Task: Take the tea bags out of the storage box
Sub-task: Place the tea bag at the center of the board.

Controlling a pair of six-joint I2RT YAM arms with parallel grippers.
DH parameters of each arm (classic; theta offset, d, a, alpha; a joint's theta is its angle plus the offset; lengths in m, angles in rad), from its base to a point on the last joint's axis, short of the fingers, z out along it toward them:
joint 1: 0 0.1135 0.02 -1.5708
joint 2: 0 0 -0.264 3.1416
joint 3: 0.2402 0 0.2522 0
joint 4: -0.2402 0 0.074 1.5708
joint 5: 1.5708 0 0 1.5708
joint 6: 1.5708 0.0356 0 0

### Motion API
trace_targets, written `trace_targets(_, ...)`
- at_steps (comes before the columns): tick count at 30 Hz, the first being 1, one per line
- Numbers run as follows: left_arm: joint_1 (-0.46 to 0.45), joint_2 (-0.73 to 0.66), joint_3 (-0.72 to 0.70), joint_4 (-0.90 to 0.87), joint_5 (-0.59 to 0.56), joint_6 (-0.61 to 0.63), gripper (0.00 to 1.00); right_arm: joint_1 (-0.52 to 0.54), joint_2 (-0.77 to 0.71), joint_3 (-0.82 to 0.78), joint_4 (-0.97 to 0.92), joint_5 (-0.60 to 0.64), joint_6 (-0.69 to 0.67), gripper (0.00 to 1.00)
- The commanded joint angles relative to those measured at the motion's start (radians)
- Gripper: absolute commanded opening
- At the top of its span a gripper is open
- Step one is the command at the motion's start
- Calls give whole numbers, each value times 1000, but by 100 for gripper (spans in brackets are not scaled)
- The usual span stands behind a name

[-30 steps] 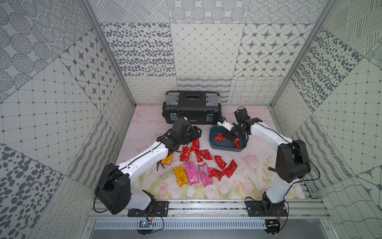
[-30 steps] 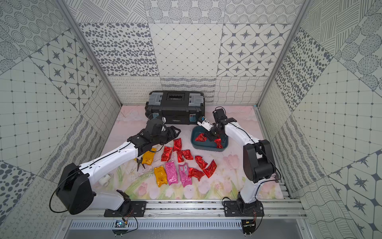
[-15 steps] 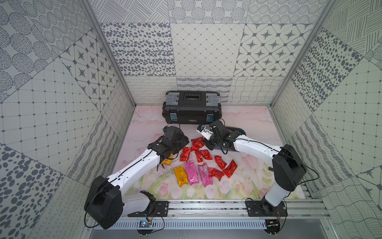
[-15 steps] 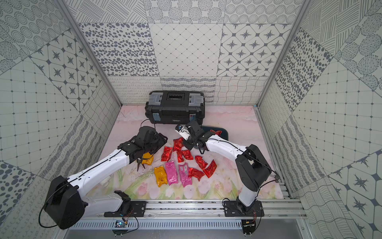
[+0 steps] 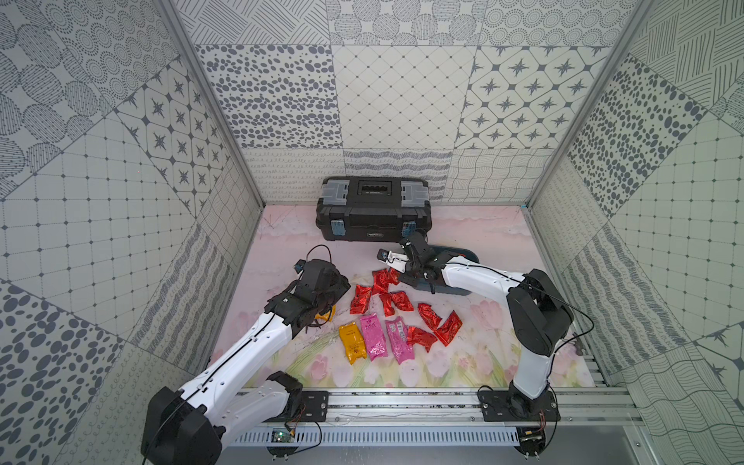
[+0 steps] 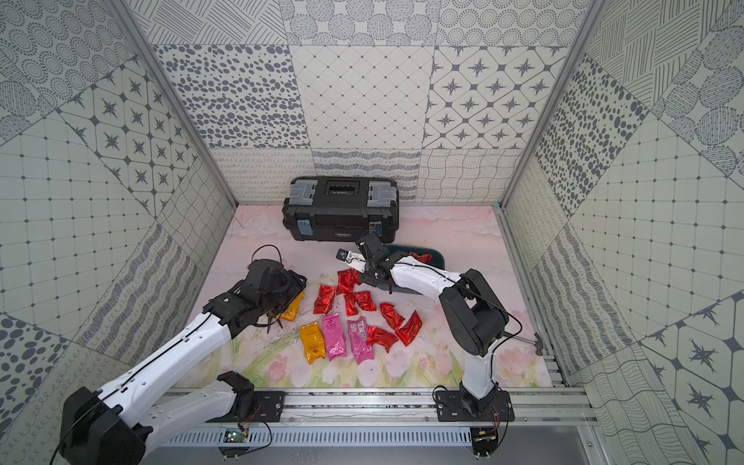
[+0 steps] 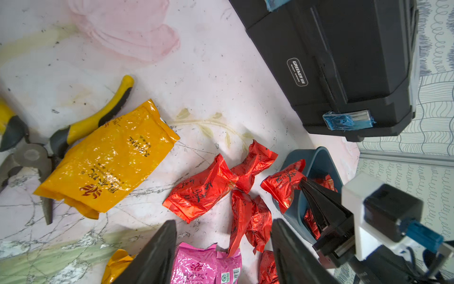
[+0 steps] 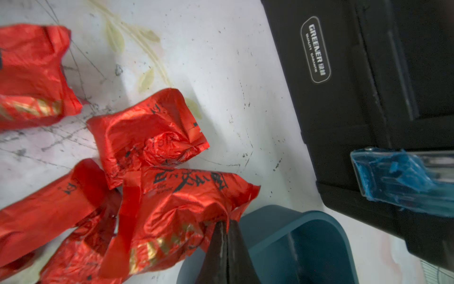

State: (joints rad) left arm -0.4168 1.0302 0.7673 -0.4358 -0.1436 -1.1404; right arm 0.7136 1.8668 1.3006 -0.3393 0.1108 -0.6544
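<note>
R gripper (image 8: 224,222) clenched on the edge of a red tea bag (image 8: 177,214), holding it at the left rim of the storage box (image 8: 294,233), above the loose red bags (image 5: 382,290) on the table. Box sits right of centre, just near of the black toolbox (image 5: 374,213). At least one red bag in the box (image 7: 326,179); exact count can't tell.

L gripper (image 7: 223,222) released, jaws apart w/ nothing between, hanging over the table left of the red pile. An orange bag (image 7: 108,157) lies close by, partly over the yellow-handled pliers (image 7: 73,132). Nearer the front: 2nd orange bag (image 5: 352,342) + two pink bags (image 5: 374,336) side by side, more reds just right of them.
</note>
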Motion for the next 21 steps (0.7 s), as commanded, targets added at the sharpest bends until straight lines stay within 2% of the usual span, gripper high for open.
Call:
trace_targets(1,10,-12,0,-35,-2,37,65,6,39,19,-14,31,-108,0)
trace_targets(4,14,-2,0,-18,26,63,65,10,50,27,0,42,-104,3)
trace_targets(6,16,7,1,-18,48,74,65,17,43,30,26,48,-85,21)
trace_targets(7,18,10,0,7,60,82,65,19,29,28,42,44,-72,27)
trace_targets(12,19,71,34,87,161,183,66,9,-125,-36,117,-2,45,40)
trace_targets(17,8,204,103,184,308,273,66,-61,-310,-134,153,6,318,45)
trace_targets(21,-49,357,224,204,358,369,68,-153,-404,-217,113,115,742,44)
